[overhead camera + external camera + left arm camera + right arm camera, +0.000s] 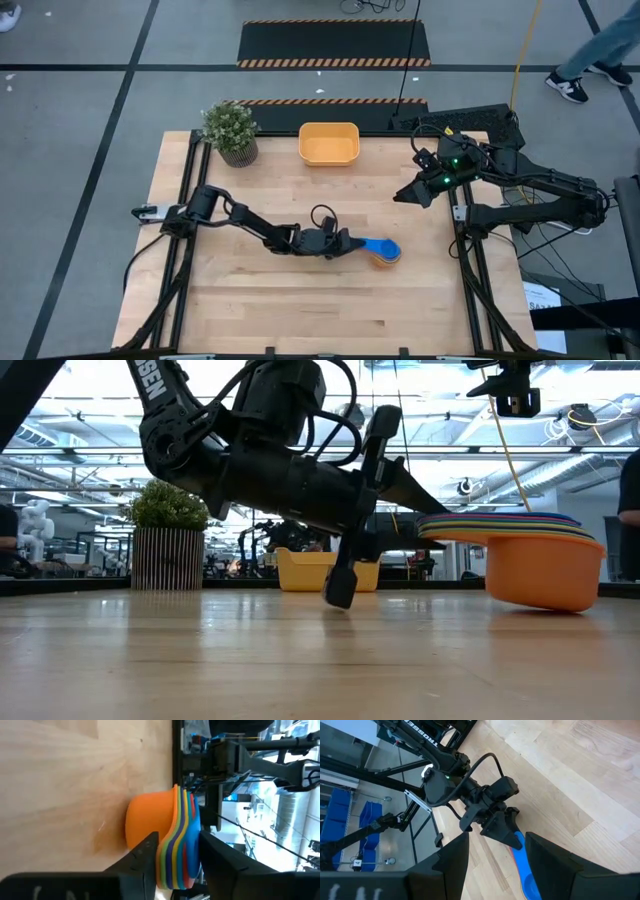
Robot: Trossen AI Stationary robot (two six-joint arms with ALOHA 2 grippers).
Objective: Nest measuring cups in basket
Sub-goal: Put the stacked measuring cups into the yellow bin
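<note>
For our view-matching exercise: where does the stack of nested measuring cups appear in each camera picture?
High view: stack of nested measuring cups, right of table centre, at the left tool.
Low view: right side, on the table.
Left wrist view: centre, handles between the fingers.
Right wrist view: blue handle, bottom centre.
Shared landmark: the left tool.

Potted plant (230,132) on wooden table (250,300)

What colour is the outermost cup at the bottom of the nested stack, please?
Orange; the outermost cup shows best in the low view.
</note>
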